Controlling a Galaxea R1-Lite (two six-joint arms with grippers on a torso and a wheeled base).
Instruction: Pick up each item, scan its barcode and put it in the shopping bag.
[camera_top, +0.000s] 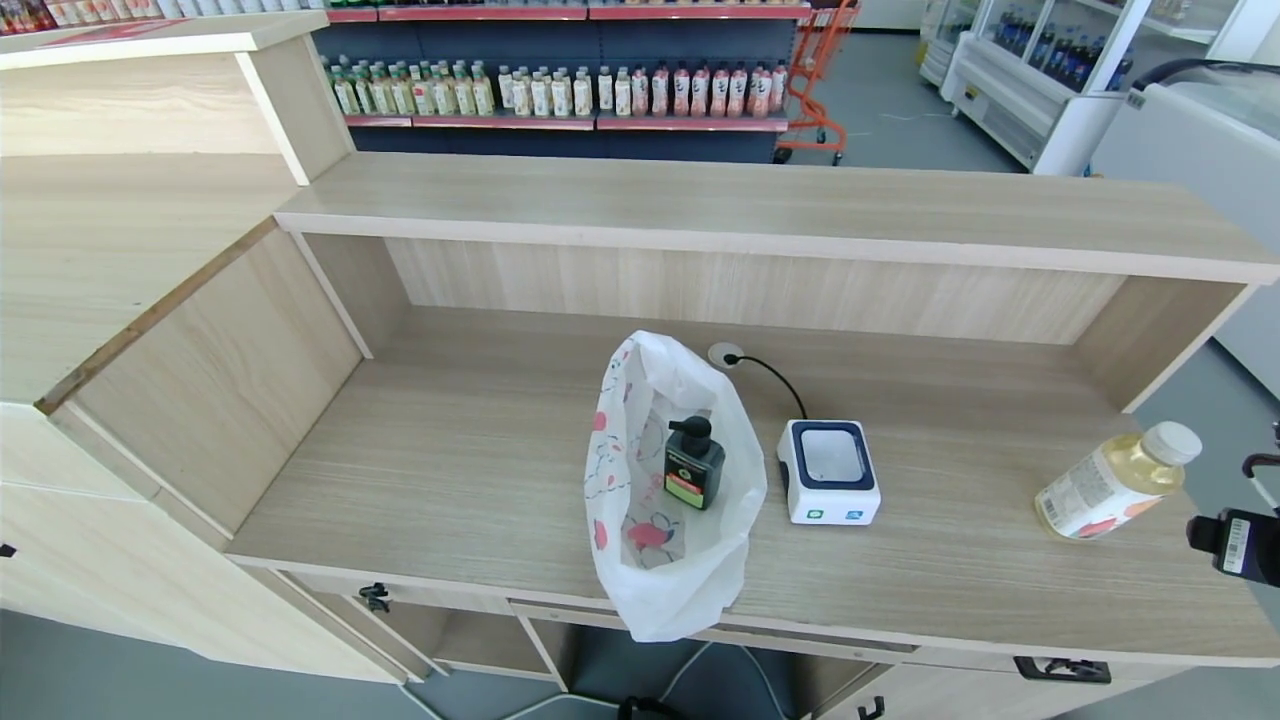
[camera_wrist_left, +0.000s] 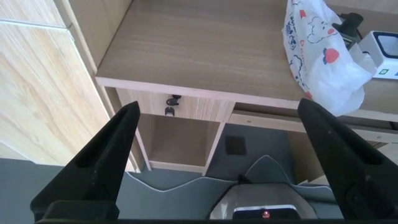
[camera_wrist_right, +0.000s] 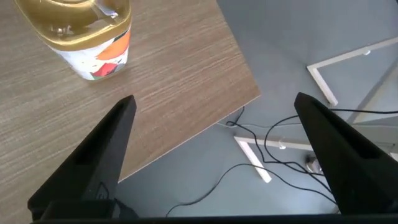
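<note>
Head view: wooden counter (camera_top: 450, 450). Scanner (camera_top: 828, 470), black cable (camera_top: 775, 378), just beside the shopping bag (camera_top: 612, 470). Bag white with pink prints, mouth open, dark pump bottle (camera_top: 694, 462) upright inside. Drink bottle (camera_top: 1115, 482), pale yellow, white cap, at counter's right end.

Left wrist view: left gripper (camera_wrist_left: 217, 106) wide, empty, higher than counter's front edge.

Right wrist view: right gripper (camera_wrist_right: 214, 99) wide, empty, near drink bottle, over counter corner.

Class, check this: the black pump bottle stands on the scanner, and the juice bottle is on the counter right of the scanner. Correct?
No. The head view shows the pump bottle standing inside the bag, not on the scanner. The juice bottle is on the counter right of the scanner, as stated.
</note>
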